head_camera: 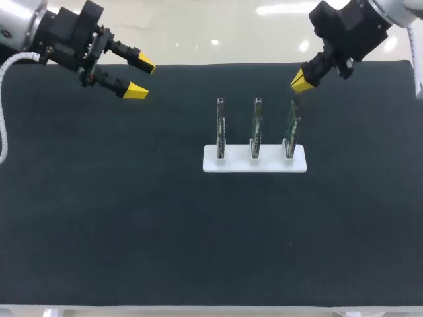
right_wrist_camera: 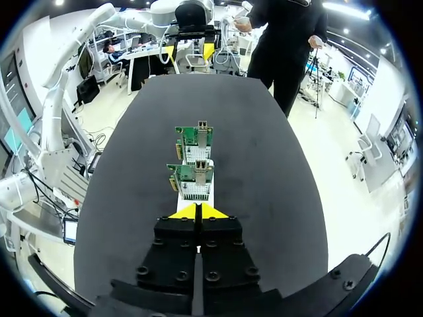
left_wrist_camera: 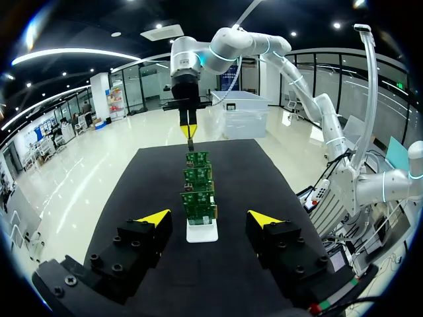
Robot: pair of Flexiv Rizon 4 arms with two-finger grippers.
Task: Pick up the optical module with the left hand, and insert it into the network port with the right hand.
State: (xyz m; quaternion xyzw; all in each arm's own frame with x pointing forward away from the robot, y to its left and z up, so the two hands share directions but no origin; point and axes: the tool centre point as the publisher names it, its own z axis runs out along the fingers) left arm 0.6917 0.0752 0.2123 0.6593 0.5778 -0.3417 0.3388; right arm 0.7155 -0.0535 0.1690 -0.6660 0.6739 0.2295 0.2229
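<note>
Fingers of left gripper (head_camera: 141,78) spread wide, empty, at ten o'clock from white holder (head_camera: 234,164) — right gripper (head_camera: 301,83) pinched shut just above rightmost network card (head_camera: 291,129); optical module too small to discern.

Silver-white rounded arm links (head_camera: 16,23); black blocky left gripper (head_camera: 141,78) and right gripper (head_camera: 303,82); bright yellow wedge tips (head_camera: 137,91); round black screws (right_wrist_camera: 142,269); white ribbed cable conduit (head_camera: 3,112) along left arm.

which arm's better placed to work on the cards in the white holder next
Right. The right gripper, shut, hangs just above the rightmost card in the white holder. The left gripper is open, off to the side, clear of the cards.
</note>
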